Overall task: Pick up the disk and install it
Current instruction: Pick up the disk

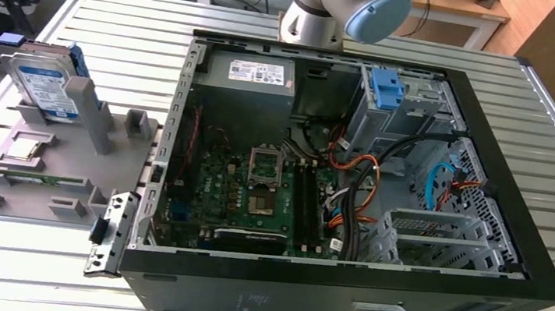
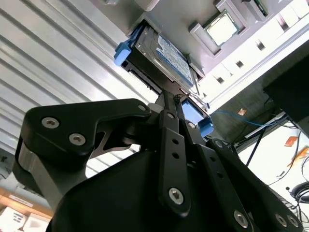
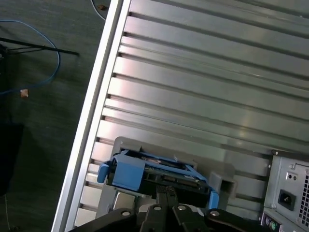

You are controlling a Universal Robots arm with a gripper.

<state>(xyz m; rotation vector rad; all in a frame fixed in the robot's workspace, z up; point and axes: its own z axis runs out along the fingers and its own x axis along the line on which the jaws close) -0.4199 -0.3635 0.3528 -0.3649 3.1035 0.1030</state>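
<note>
Apparently tilted, end effector [image 2: 169,99] near upright disk [image 1: 43,86]

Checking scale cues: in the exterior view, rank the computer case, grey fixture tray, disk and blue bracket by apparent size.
Largest to smallest:
1. computer case
2. grey fixture tray
3. disk
4. blue bracket
The last two look close, so that order is unsure.

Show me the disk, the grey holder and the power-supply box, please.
disk [image 1: 43,86]: exterior view, on its white-and-blue label.
grey holder [image 1: 126,159]: exterior view, on a bare part of its base.
power-supply box [image 1: 261,74]: exterior view, on its white sticker.
</note>
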